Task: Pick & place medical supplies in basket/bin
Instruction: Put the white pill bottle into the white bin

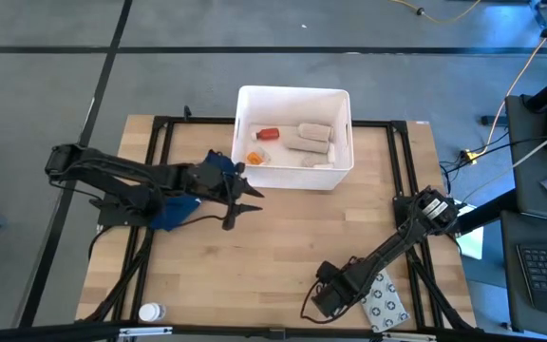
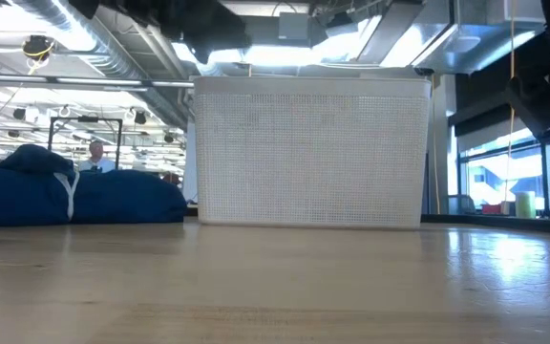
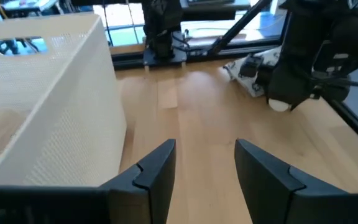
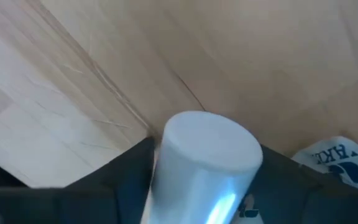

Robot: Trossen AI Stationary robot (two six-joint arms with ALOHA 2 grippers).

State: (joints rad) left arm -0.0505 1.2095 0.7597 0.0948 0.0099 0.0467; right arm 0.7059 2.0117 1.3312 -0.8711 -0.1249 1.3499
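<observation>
While the right gripper (image 1: 329,296) sat at the lower right of the high view, we saw a white tube (image 4: 207,165) standing between its fingers, end-on to the wrist camera; whether they already pinched it we could not tell. The bin (image 1: 294,98) lay up and to the left of it, at the top centre (red bottle and rolls inside). The left gripper (image 1: 245,202), spread and empty, was moving just below the bin, nearer to it.
</observation>
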